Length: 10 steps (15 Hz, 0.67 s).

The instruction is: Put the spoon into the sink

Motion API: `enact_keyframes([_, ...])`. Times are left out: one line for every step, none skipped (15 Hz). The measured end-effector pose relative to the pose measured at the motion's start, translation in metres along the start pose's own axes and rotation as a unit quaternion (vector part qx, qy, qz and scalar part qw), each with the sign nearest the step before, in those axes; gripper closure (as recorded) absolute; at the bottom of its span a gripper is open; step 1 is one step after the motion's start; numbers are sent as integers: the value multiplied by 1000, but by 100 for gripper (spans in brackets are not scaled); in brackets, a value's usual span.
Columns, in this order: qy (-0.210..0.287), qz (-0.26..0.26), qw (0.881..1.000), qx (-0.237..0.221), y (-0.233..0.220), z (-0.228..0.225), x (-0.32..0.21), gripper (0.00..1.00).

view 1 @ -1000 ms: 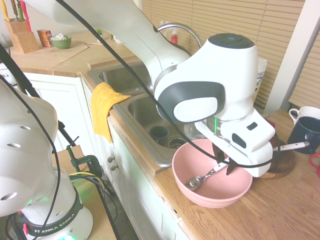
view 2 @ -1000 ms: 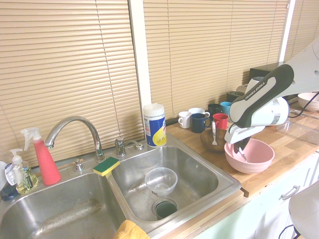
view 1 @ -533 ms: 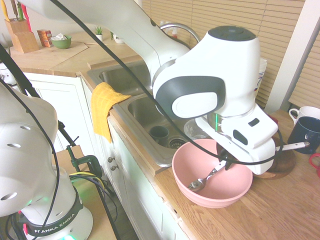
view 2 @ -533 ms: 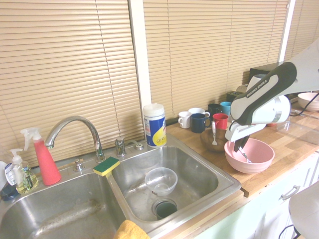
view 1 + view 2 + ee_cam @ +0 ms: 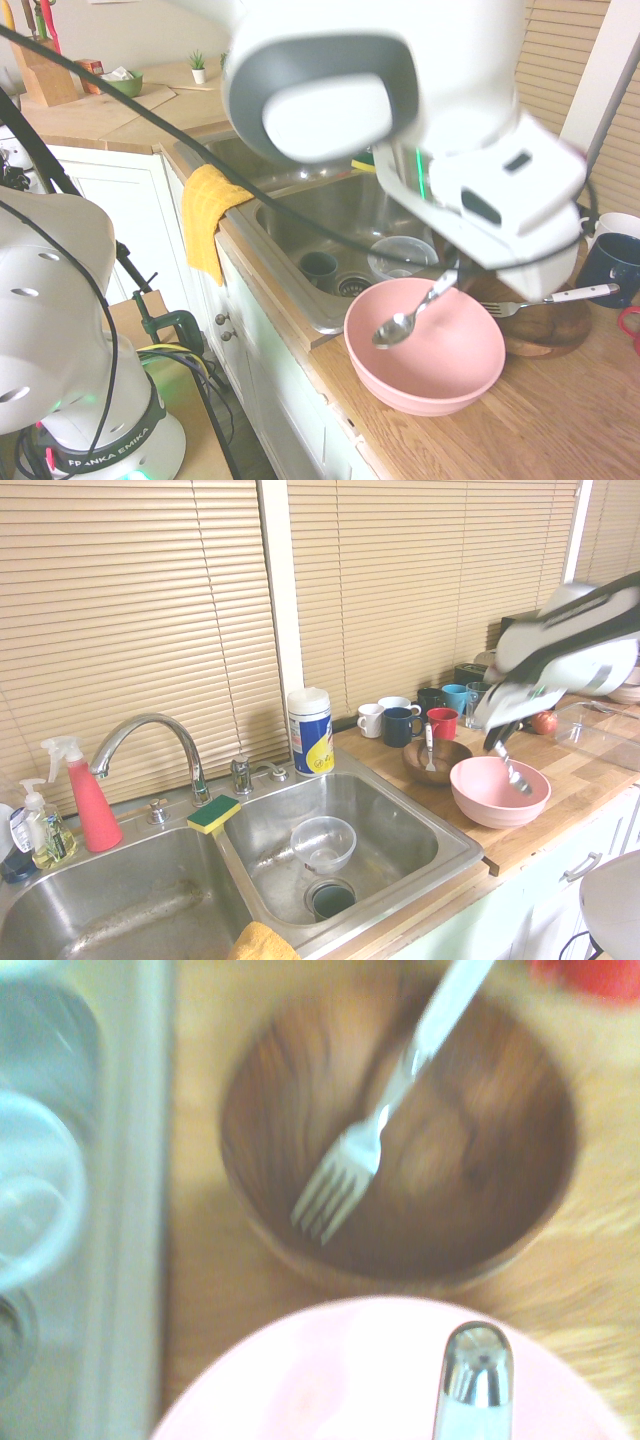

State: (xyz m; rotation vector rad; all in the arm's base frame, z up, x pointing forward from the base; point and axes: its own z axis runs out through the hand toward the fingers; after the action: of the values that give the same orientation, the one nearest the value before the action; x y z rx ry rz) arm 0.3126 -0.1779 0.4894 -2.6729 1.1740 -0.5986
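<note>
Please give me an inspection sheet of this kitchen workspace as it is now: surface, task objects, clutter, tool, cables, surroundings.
Surface: wooden counter beside the sink.
Job's things: spoon lifted above the pink bowl; not yet in the sink.
Clutter: fork in wooden bowl; clear plastic bowl in sink; mugs; sponge; yellow cloth.
Tool: shut on the spoon.
Cables: black cable along the arm.
Surroundings: window blinds, faucet.

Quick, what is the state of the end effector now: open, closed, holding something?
End effector: closed, holding the spoon by its handle, lifted above the pink bowl.
</note>
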Motion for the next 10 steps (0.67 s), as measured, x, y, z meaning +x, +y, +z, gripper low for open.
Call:
enact_keyframes([7, -11, 1000, 0, -14, -12, -5, 100])
enact_keyframes([14, -23, 1000, -5, -34, -16, -15, 100])
enact_keyframes([19, -38, 999, -14, -58, -15, -27, 100])
enact_keyframes([23, -56, 998, -24, -84, -11, -42, 100])
enact_keyframes([27, -74, 996, -33, -109, -6, -59, 100])
enact_keyframes([34, -92, 994, -41, -133, -1, -78, 100])
enact_keyframes([42, -109, 992, -48, -153, 3, -95, 100])
enact_keyframes([50, -124, 990, -54, -171, 6, -110, 100])
enact_keyframes([58, -139, 987, -62, -191, 9, -127, 100])
enact_keyframes([65, -154, 984, -68, -212, 12, -143, 100])
